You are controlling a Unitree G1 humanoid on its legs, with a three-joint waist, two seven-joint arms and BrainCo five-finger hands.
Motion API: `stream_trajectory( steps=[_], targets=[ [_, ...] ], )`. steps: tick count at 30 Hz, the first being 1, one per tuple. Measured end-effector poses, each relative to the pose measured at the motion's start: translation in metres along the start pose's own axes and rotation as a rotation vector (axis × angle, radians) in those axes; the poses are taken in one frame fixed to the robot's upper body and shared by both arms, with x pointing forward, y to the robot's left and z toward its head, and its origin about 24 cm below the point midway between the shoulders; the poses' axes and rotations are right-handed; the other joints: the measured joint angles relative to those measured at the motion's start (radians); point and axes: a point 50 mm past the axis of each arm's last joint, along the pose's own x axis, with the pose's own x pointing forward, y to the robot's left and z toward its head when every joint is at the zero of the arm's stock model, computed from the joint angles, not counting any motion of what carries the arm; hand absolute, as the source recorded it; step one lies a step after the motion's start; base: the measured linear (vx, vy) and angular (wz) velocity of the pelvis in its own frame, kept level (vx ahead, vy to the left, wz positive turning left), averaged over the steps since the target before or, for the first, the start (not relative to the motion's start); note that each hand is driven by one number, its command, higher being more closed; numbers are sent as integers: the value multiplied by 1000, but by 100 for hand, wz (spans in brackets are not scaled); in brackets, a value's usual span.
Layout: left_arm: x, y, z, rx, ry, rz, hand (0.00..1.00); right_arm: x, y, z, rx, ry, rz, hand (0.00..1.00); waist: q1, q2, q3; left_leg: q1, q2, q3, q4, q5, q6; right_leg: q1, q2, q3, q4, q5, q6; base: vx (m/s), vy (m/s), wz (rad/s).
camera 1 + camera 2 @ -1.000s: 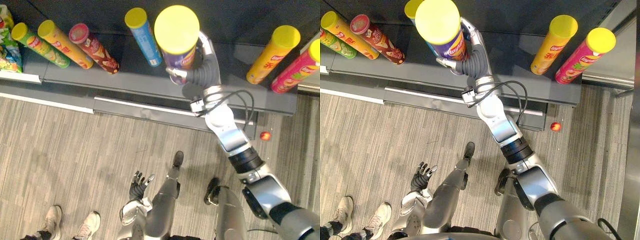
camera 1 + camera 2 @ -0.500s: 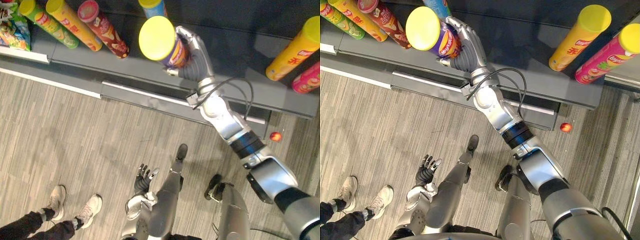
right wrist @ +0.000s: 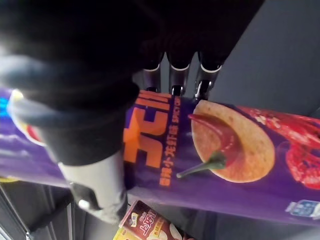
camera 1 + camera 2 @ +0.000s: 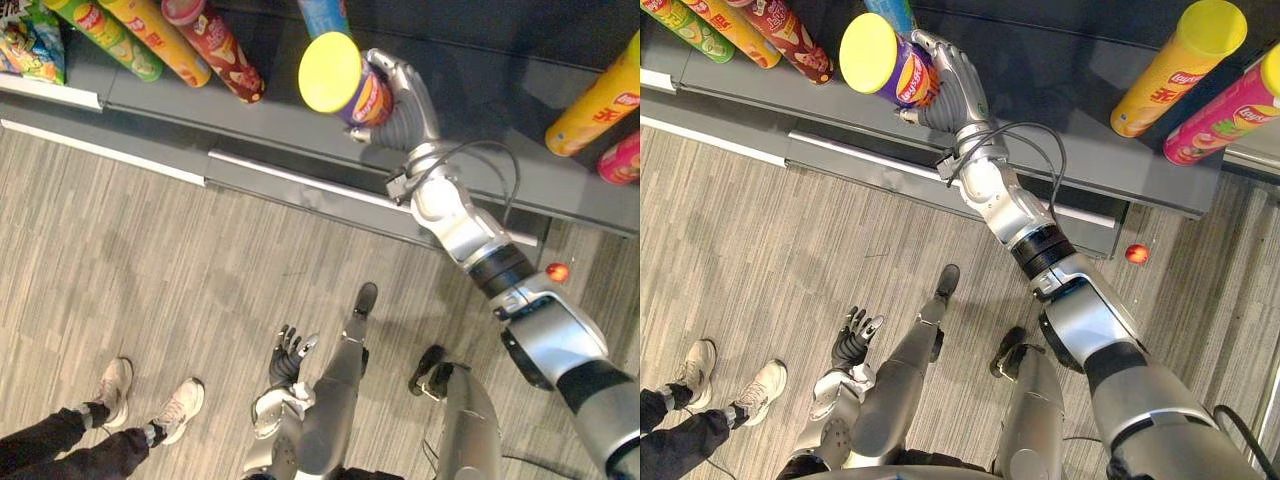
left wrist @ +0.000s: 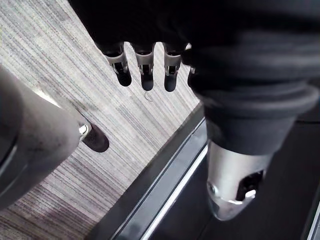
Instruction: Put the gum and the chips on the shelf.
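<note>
One can in hand, over the shelf
Fingers of right hand [image 4: 405, 105] curl round purple chips can [image 4: 340, 80], which sits to their left, long axis near upright, lid up, base low over shelf [image 4: 300, 125] (contact unclear); left hand [image 4: 285, 355] hangs low, fingers loosely spread

Dark grey shelf [image 4: 1090, 150], top of view, above a grey wood-grain floor [image 4: 760, 250].
- Purple chips can [image 4: 902, 75], yellow lid: tilted over the shelf, right hand [image 4: 955, 92] wrapped round its body; base contact with the shelf cannot be told.
- Blue can [image 4: 890, 10]: just behind the purple one.
- Red can [image 4: 792, 38], orange can [image 4: 735, 30], green can [image 4: 685, 22]: standing in a row at the robot's left.
- Yellow can [image 4: 1175, 65], pink can [image 4: 1228, 108]: side by side at the right.
- Small red ball [image 4: 1136, 254]: on the floor below the shelf edge.
- Left hand [image 4: 852, 342]: low, fingers spread, holding nothing.
- Person's pale sneakers [image 4: 697, 365]: lower left corner.
</note>
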Motion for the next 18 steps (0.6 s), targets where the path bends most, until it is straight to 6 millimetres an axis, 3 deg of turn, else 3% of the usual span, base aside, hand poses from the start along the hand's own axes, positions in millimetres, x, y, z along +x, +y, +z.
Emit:
stream_trajectory(
  steps=[18],
  targets=[
    [-1, -4, 0, -3, -14, -16, 0, 11, -16, -8, 169, 105, -69, 100, 10, 10, 5, -32, 1, 9, 19, 4, -6, -44, -1, 15, 32, -7, -5, 5, -11, -1]
  ],
)
